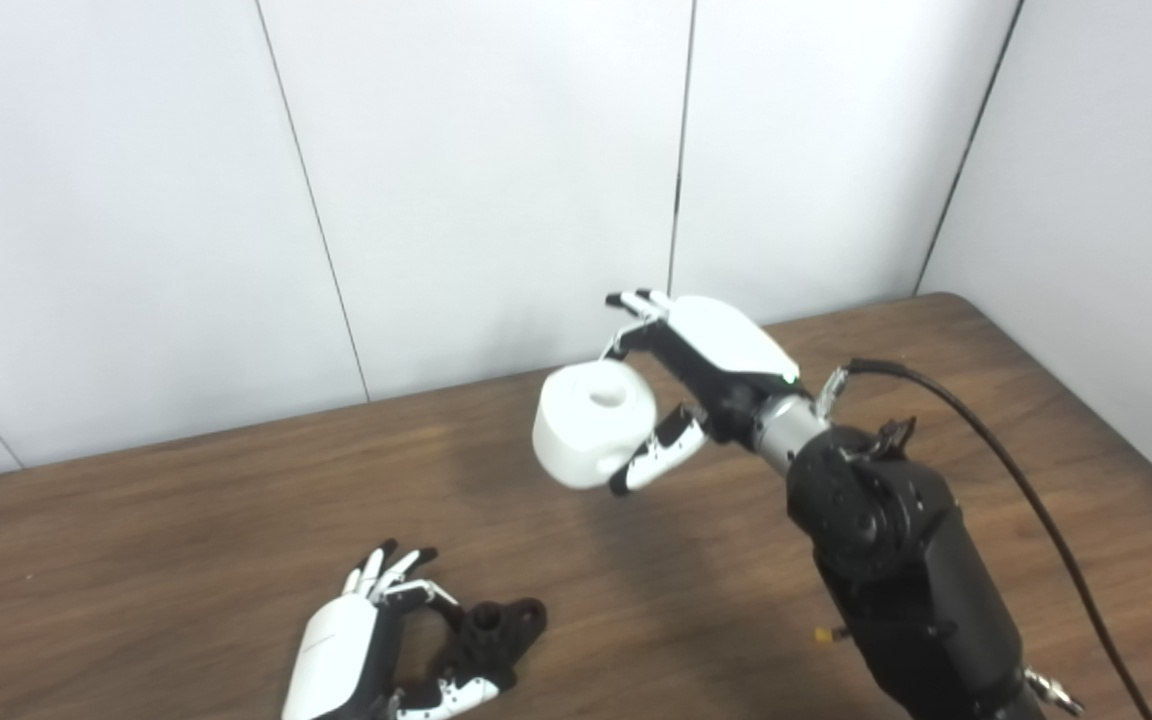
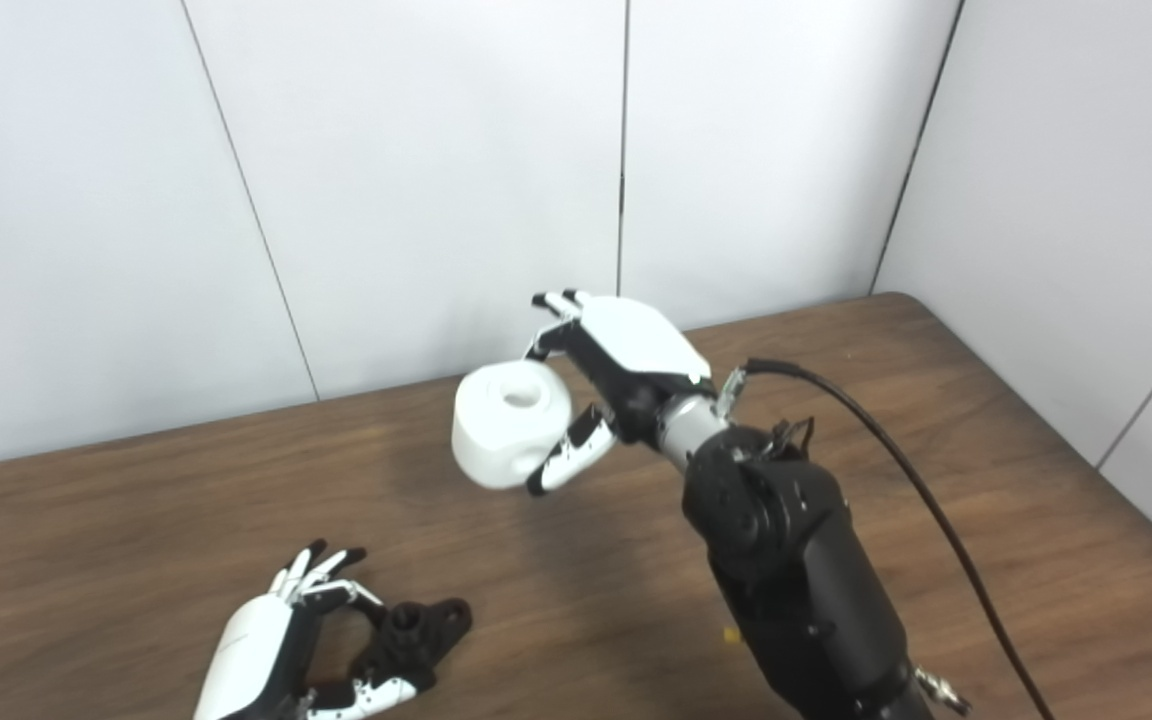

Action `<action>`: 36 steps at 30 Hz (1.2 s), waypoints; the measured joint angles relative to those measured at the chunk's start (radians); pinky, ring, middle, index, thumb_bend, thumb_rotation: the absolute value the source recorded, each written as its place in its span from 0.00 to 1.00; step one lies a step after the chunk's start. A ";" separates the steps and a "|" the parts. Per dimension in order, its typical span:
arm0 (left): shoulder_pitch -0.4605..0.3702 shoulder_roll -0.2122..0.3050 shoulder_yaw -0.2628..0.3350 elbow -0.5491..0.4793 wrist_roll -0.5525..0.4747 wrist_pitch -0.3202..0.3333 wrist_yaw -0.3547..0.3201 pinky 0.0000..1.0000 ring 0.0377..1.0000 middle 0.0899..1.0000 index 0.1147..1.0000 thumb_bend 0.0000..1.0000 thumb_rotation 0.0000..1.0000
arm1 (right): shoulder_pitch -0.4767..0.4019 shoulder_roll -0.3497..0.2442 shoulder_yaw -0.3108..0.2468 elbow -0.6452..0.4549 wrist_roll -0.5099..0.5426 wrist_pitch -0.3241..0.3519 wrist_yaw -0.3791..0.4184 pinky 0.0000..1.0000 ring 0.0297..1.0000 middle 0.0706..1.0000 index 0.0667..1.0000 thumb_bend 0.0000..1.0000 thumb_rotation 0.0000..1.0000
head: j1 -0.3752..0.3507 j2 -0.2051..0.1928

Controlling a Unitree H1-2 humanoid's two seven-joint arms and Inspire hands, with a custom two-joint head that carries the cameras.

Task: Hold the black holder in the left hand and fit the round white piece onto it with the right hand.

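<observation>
We see right hand [image 1: 706, 365] gripping white roll [image 1: 593, 423] raised mid-table; left hand [image 1: 356, 645] curled around black holder [image 1: 491, 635], near left. Risk, we judge: roll's hole misses holder's post; thumb pinch slips.

Holder [image 1: 492, 634] in left hand [image 1: 361, 645] near table [image 1: 136, 560] front; round piece [image 1: 593, 424] in right hand [image 1: 701, 375] above, behind-right.
</observation>
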 measured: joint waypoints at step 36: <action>0.024 -0.059 -0.068 -0.034 0.041 0.075 0.009 1.00 1.00 0.88 0.41 0.52 0.05 | 0.130 -0.021 0.186 -0.064 0.032 -0.075 0.068 1.00 1.00 0.94 0.44 0.52 0.12 | 0.084 0.098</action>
